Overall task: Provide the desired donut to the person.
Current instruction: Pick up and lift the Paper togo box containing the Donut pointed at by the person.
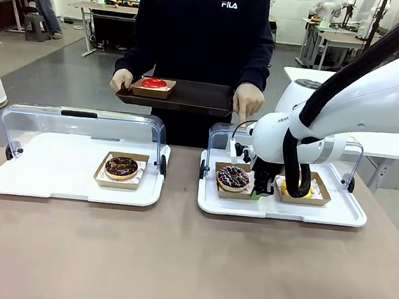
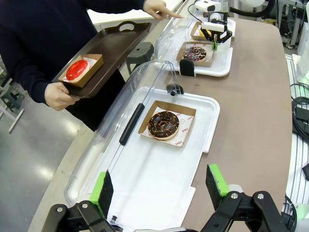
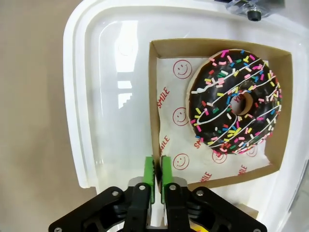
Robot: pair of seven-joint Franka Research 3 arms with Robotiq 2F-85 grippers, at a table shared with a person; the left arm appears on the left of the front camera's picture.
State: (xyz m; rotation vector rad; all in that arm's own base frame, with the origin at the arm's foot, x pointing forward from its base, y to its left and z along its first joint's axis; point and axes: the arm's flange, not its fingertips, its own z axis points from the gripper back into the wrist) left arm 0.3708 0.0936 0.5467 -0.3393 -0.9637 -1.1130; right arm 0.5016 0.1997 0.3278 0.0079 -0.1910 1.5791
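Note:
A chocolate donut with coloured sprinkles [image 3: 235,102] lies in a cardboard box [image 3: 159,48] on the right white tray [image 1: 282,208]. My right gripper [image 3: 158,176] is shut on that box's near wall, beside the donut [image 1: 233,177]; in the front view it [image 1: 262,189] hangs between this box and a box with a yellow donut [image 1: 301,192]. The person [image 1: 197,29] stands at the far side holding a brown tray [image 1: 190,99] that carries a red donut [image 1: 154,84]. One hand [image 2: 159,8] points a finger toward the right tray. My left gripper [image 2: 159,186] hovers open above the left tray [image 2: 159,188].
A chocolate donut [image 2: 163,124] in its box sits on the left white tray [image 1: 41,177]. Both trays have clear lids [image 1: 81,127] swung open toward the person. Bare brown tabletop [image 1: 175,260] spreads in front of the trays.

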